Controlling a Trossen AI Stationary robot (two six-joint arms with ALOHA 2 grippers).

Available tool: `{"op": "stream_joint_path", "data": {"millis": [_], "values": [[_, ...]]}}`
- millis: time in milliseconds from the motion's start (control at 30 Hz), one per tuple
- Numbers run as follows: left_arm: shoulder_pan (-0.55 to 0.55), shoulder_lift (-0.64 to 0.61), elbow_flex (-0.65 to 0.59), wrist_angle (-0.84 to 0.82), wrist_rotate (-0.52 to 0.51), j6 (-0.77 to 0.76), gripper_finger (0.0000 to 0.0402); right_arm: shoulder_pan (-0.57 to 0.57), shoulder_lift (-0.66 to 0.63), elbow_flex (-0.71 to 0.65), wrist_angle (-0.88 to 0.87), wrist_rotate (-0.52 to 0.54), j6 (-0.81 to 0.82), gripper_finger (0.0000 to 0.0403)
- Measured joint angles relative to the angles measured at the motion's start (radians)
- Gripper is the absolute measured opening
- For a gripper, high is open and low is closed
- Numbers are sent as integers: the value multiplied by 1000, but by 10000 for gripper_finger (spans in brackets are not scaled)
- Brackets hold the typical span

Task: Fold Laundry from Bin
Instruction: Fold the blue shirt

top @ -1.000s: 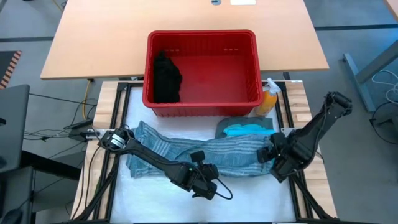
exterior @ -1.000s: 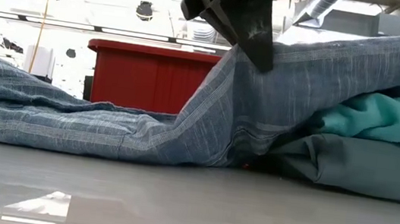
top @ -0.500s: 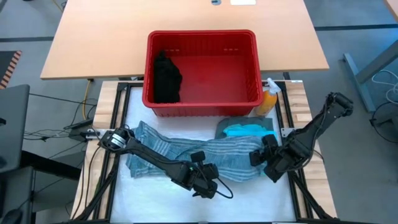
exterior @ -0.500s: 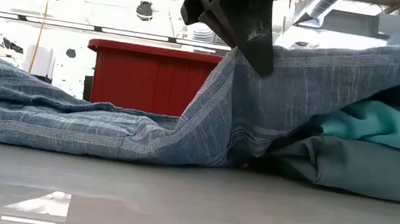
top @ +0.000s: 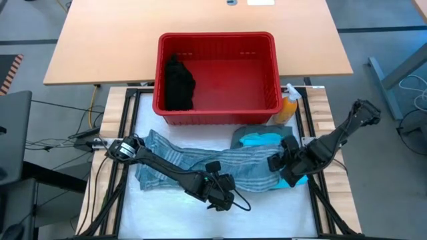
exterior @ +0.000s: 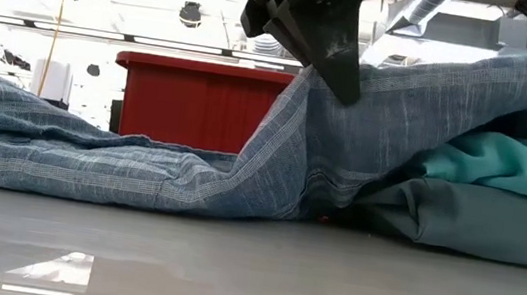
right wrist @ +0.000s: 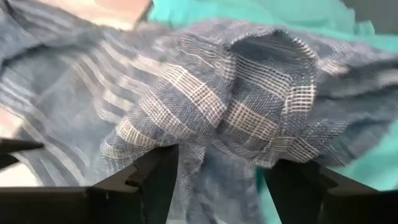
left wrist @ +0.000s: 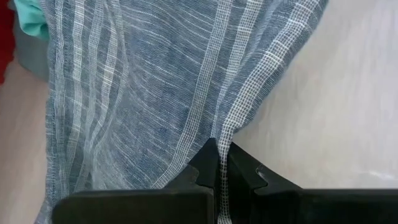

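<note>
Since a second ago the right gripper (top: 280, 165) has slid leftward along the striped cloth (top: 200, 163), its fingers (right wrist: 155, 177) spread wide with a bunched fold between them. Nearest, the left gripper (top: 217, 193) stays clamped shut on the cloth's near edge, pinching it up off the white table (top: 267, 207). To the right, a teal garment (top: 260, 139) lies on a grey-green one (exterior: 476, 219) under the cloth. Farther back stands the red bin (top: 217, 73), a black garment (top: 179, 83) in its left side, an orange spray bottle (top: 289, 107) at its right.
</note>
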Motion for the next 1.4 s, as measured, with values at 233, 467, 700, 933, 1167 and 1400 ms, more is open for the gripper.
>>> {"op": "stream_joint_path", "data": {"millis": [233,467,700,933,1167,1400], "values": [[0,0,0,-26,0,1,0,45,18,-5,-65,-6,76,254],[0,0,0,-29,-3,11,0,125,80,-65,-29,78,175,254],[-10,0,0,-30,-20,3,0,209,77,-164,99,249,281,254],[-10,0,0,-28,-21,7,0,189,76,-164,199,317,201,173],[-16,-2,-19,13,-82,-32,0,178,73,-141,303,354,80,21],[-73,-3,-161,197,-137,-132,0,190,73,25,307,391,-90,19]]}}
